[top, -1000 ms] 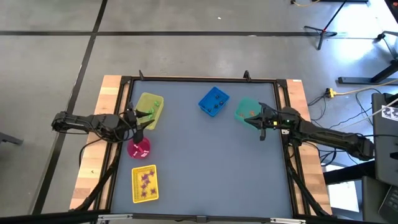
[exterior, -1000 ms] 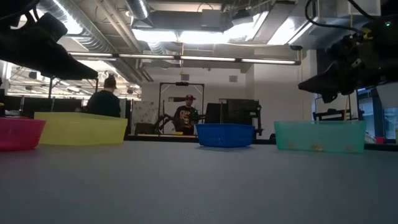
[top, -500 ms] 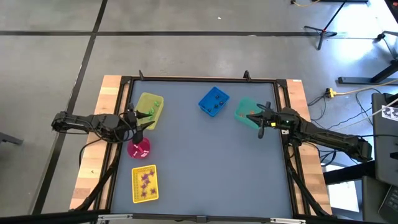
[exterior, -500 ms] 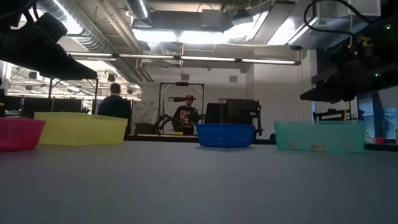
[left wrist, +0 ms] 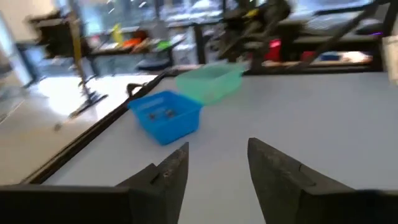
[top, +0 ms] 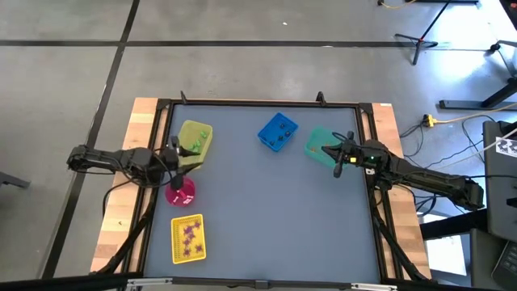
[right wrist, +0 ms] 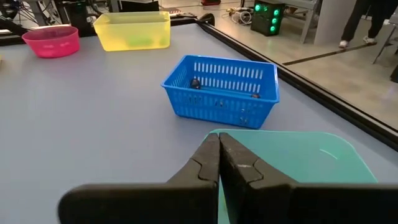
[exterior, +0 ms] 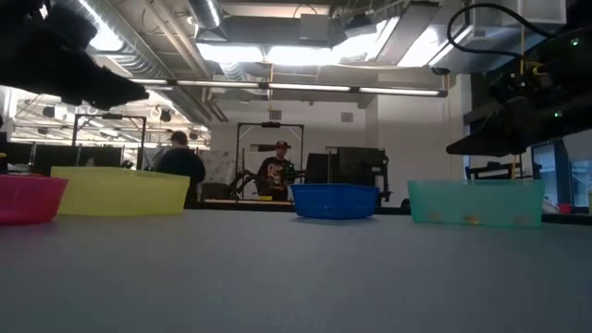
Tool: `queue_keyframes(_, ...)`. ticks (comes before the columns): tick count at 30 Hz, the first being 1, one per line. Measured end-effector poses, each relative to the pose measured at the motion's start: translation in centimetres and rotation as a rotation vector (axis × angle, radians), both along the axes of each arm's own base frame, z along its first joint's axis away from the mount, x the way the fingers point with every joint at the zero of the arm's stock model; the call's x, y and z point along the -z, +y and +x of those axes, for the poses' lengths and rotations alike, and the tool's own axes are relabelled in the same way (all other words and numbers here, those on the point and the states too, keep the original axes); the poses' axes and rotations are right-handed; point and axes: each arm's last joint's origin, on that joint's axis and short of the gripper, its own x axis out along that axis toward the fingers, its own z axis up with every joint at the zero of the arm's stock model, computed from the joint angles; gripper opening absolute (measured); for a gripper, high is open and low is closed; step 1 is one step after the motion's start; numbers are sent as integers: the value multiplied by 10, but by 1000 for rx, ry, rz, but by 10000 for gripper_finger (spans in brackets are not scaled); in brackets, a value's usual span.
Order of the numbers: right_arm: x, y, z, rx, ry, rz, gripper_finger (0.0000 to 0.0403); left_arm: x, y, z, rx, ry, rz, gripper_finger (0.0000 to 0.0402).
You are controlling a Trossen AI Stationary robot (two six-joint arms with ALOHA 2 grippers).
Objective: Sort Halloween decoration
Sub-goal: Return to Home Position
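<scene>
Left gripper (top: 177, 153) open, holding nothing, at tabletop's left edge between yellow bin (top: 196, 132) and pink bowl (top: 181, 194). Right gripper (top: 326, 151) closed on nothing, over teal bin (top: 317, 138) near far-right corner. Purple trinkets (top: 189, 236) in yellow basket (top: 175, 244), near-left corner. Green trinkets (top: 194, 145) in yellow bin. Dark trinkets (top: 280, 128) in blue basket (top: 266, 136), far edge.
</scene>
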Motion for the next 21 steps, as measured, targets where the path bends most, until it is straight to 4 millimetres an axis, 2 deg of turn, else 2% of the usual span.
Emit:
queue_keyframes(6, 0, 0, 0, 0, 0, 1, 5, -1, -2, 4, 67, -78, 103, 151)
queue_keyframes(11, 0, 4, 1, -28, 0, 0, 5, 1, -4, 7, 115, -145, 116, 151)
queue_keyframes(21, -8, 35, 5, -307, -81, -21, 5, 2, 2, 7, 58, -132, 136, 151)
